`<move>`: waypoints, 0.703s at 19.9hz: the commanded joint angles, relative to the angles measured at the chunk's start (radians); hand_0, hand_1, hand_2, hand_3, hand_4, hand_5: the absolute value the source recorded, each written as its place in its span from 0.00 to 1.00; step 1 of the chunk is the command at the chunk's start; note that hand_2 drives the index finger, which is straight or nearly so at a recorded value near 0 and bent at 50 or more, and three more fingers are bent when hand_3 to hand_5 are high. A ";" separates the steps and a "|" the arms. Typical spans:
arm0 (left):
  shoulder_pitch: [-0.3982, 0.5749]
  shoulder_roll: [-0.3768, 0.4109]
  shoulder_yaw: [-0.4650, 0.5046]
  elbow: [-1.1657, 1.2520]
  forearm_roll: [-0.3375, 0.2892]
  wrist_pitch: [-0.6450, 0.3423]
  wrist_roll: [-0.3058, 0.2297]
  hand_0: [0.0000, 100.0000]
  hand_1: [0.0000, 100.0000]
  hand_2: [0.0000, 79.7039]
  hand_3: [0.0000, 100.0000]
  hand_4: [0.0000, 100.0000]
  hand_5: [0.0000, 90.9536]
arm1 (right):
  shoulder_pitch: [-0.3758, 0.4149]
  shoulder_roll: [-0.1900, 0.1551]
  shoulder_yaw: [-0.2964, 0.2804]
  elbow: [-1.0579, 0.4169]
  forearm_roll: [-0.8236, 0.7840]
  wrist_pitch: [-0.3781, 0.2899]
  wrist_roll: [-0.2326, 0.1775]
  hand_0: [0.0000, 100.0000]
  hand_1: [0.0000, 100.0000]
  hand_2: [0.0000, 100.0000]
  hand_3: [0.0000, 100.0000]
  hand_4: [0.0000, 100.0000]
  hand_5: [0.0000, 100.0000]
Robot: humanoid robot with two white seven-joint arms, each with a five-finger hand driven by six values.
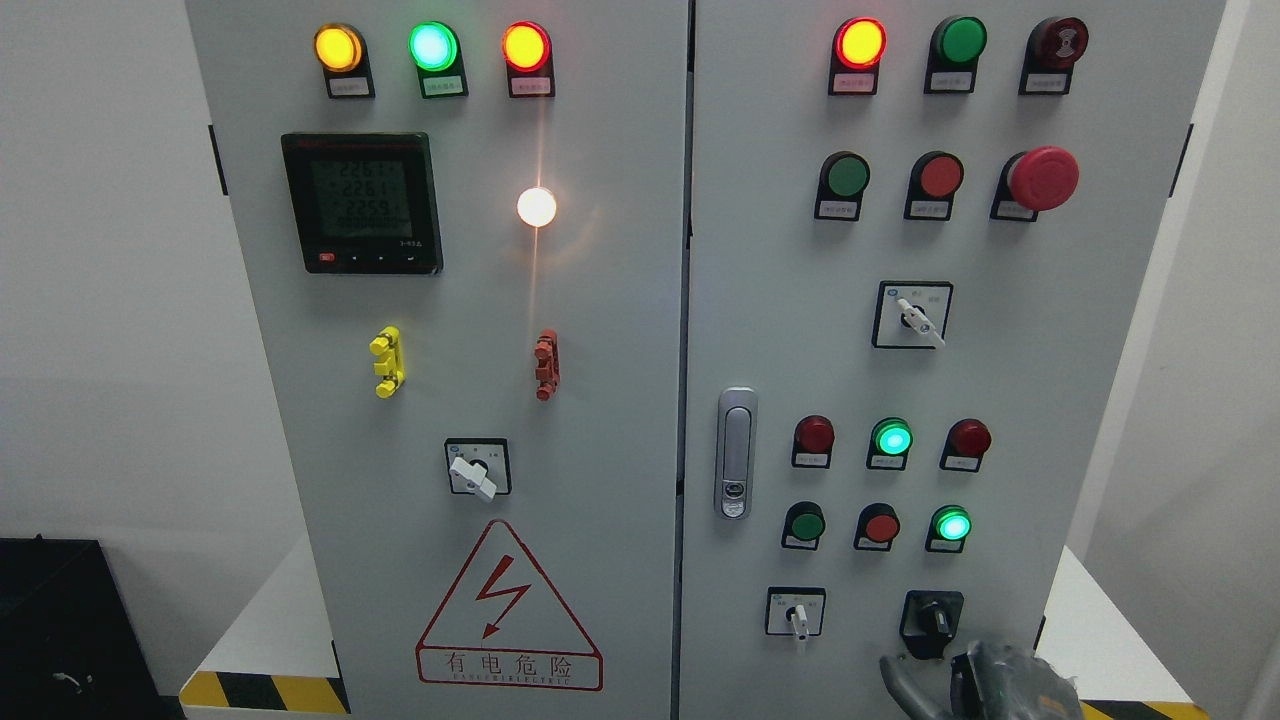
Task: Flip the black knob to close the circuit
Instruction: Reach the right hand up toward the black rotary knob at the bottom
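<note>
**Right hand just under the black knob, grip unreadable**

I had the head view square on the grey cabinet [600,480], two doors side by side. My landmark was the door handle [736,453], the silver latch at the left edge of the right-hand door.

The black knob [932,620] sat well down and to the right of that handle, in the bottom row of the right door, on its black plate. Its ridge stood close to upright, leaning a touch to the left at the top. Left of it, between knob and handle line, I saw a white selector switch [797,615] pointing straight down.

My right hand [985,682] came up from the bottom edge, lower right of the handle, directly below the knob. I saw only the top of it: grey, shiny metal and dark parts, with a grey curved piece to its left. Whether it touched the knob I could not tell; the top of the hand looked just beneath the plate. How far the fingers were open I could not tell either, nor whether they had hold of anything.

Right of the handle two green lamps were lit, one above [891,438] and one lower [951,524]. Far up and left of the handle, the meter display [362,202] glowed with digits, and a white lamp [537,206] flared beside it.
</note>
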State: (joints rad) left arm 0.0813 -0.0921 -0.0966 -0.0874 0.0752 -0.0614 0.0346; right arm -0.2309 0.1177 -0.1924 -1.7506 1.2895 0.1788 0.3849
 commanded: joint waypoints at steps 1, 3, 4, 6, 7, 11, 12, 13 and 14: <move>0.000 0.000 0.000 0.000 0.000 0.000 0.001 0.12 0.56 0.00 0.00 0.00 0.00 | -0.037 0.000 -0.027 0.032 0.027 0.001 0.000 0.00 0.00 0.95 1.00 0.96 0.98; 0.000 0.000 0.000 0.000 0.000 0.000 0.001 0.12 0.56 0.00 0.00 0.00 0.00 | -0.041 0.000 -0.033 0.046 0.039 0.001 0.000 0.00 0.00 0.95 1.00 0.96 0.98; 0.000 0.000 0.000 0.000 0.000 0.000 0.001 0.12 0.56 0.00 0.00 0.00 0.00 | -0.041 0.000 -0.035 0.048 0.039 0.001 -0.001 0.00 0.00 0.95 1.00 0.96 0.98; 0.000 0.000 0.000 0.000 0.000 0.000 0.001 0.12 0.56 0.00 0.00 0.00 0.00 | -0.041 0.000 -0.039 0.049 0.044 0.001 -0.001 0.00 0.00 0.94 1.00 0.97 0.98; 0.000 0.000 0.000 0.000 0.000 0.000 0.001 0.12 0.56 0.00 0.00 0.00 0.00 | -0.042 -0.001 -0.039 0.049 0.044 0.001 -0.001 0.00 0.00 0.94 1.00 0.97 0.98; 0.000 0.000 0.000 0.000 0.000 0.000 0.001 0.12 0.56 0.00 0.00 0.00 0.00 | -0.047 -0.007 -0.051 0.069 0.045 -0.002 -0.006 0.00 0.00 0.94 1.00 0.96 0.98; 0.000 0.000 0.000 0.000 0.000 0.000 0.001 0.12 0.56 0.00 0.00 0.00 0.00 | -0.047 -0.007 -0.061 0.069 0.045 -0.005 -0.007 0.00 0.00 0.94 1.00 0.96 0.98; 0.000 0.000 0.000 0.000 0.000 0.000 0.001 0.12 0.56 0.00 0.00 0.00 0.00 | -0.047 -0.009 -0.065 0.071 0.045 -0.007 -0.007 0.00 0.00 0.94 1.00 0.96 0.98; 0.000 0.000 0.000 0.000 0.000 0.000 0.001 0.12 0.56 0.00 0.00 0.00 0.00 | -0.047 -0.009 -0.065 0.071 0.045 -0.007 -0.007 0.00 0.00 0.94 1.00 0.96 0.98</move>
State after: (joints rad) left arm 0.0813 -0.0921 -0.0966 -0.0875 0.0751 -0.0614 0.0346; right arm -0.2723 0.1146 -0.2259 -1.7080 1.3296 0.1777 0.3834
